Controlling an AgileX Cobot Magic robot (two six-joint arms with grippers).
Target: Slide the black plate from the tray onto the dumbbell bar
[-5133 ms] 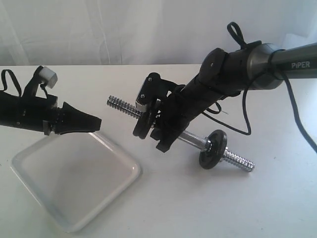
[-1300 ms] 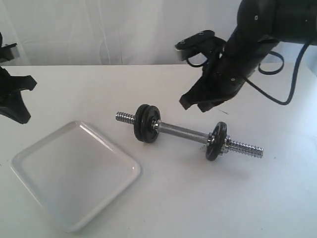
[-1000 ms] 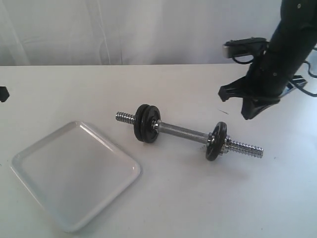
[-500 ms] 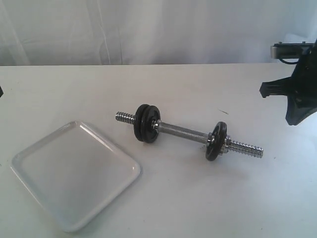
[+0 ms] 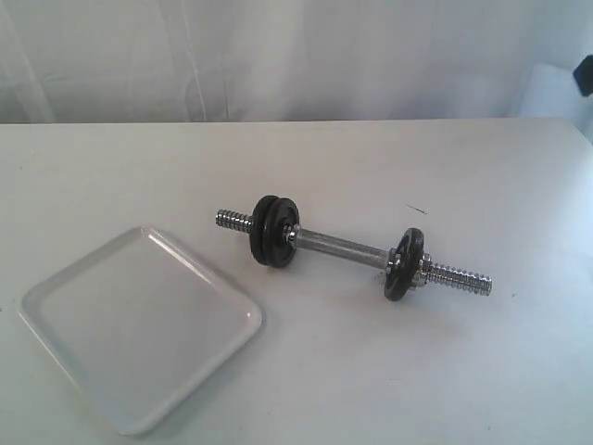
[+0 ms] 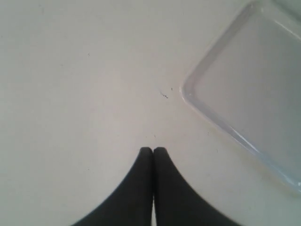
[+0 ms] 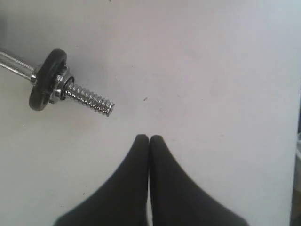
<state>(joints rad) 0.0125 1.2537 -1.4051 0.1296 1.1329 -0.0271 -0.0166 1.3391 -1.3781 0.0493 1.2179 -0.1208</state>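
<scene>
Tray holds nothing. Black plate sits on dumbbell bar at its 10 o'clock end, tight against a twin disc, so the slide step looks done. Tray lies at 8 o'clock from bar on tabletop. Next move: probably none, or a lock nut on that end, which calls for opened tips. Exterior view: whole bar, neither pincer. Left wrist view: left pincer tips together, empty, near tray corner. Right wrist view: right pincer tips together, empty, plus single disc and collar nut at bar's 4 o'clock end
</scene>
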